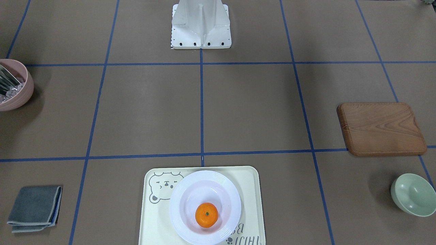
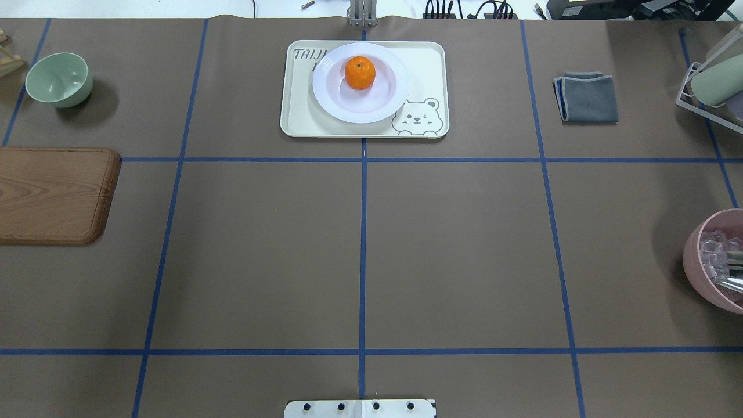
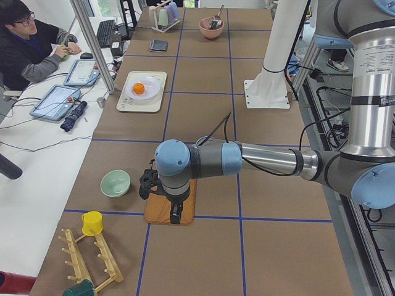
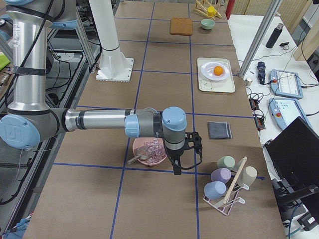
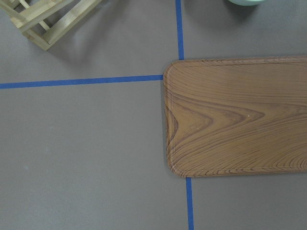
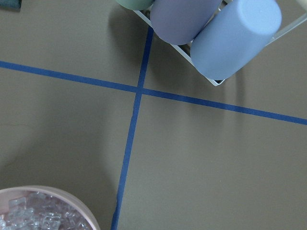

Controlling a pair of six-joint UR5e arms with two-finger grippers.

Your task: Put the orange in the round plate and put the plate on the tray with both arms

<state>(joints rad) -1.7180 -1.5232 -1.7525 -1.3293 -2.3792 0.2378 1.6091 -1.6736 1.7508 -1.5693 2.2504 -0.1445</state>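
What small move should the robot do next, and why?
Probably none: the job looks finished. The orange lies in the round plate, and the plate sits on the tray. The left gripper hangs over the wooden board and the right gripper near the pink bowl, both far from the tray.

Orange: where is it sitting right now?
Overhead view: the small bright-orange fruit lies in the glossy white round plate, on the cream bear-print tray at the far centre of the table, between the mint-green bowl (left) and folded grey cloth (right).
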